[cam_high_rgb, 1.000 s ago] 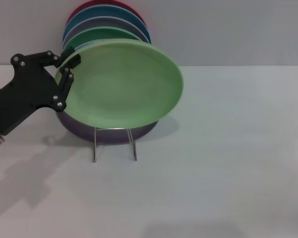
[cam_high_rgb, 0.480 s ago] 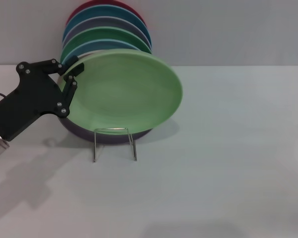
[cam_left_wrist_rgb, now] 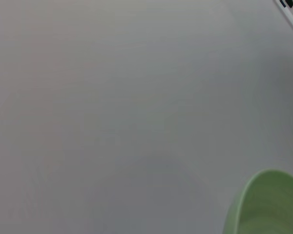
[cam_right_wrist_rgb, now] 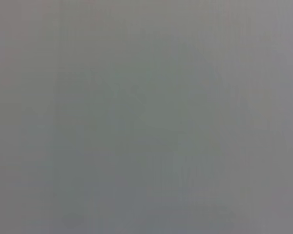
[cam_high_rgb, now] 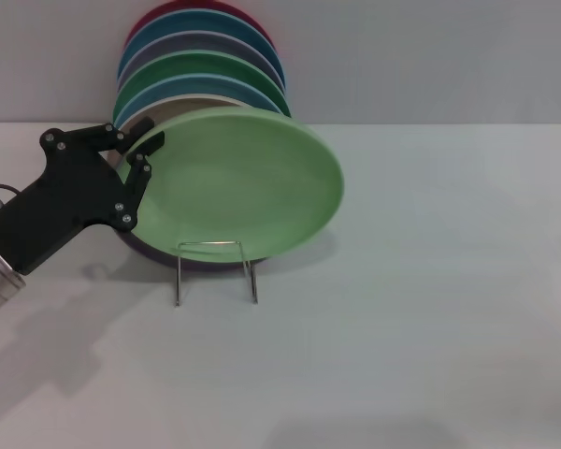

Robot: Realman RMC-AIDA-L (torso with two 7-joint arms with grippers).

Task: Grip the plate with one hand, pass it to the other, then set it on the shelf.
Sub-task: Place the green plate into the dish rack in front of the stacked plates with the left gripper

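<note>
Pale mint-green plastic fills the middle of the head view: the plate [cam_high_rgb: 234,182], round with a shallow rim, is tilted with its face up and toward the camera, its lower edge just behind the front loop of the shelf [cam_high_rgb: 215,271], a thin silver wire rack on the white table [cam_high_rgb: 421,327]. Behind it stand other plates [cam_high_rgb: 201,56] in dark green, blue, lilac and red. The left gripper [cam_high_rgb: 142,150] reaches in from the robot's left, its black fingers pinching the plate's near rim, one above and one below the edge. The step in hand seems to be setting the plate down into the rack. To do it well, I judge the lower rim should be guided into a free slot in front of the stack, the plate brought more upright so it leans on the wire, and the grip let go only once the rack bears the weight; a tilt this flat could let it slide forward over the loop.

In the left wrist view only an arc of the plate's green rim [cam_left_wrist_rgb: 263,204] shows in one corner, against the plain grey surface; that arm's own fingers are out of frame.

The right wrist view is uniform grey, with no plate and no rack. The right gripper appears in none of the views.
</note>
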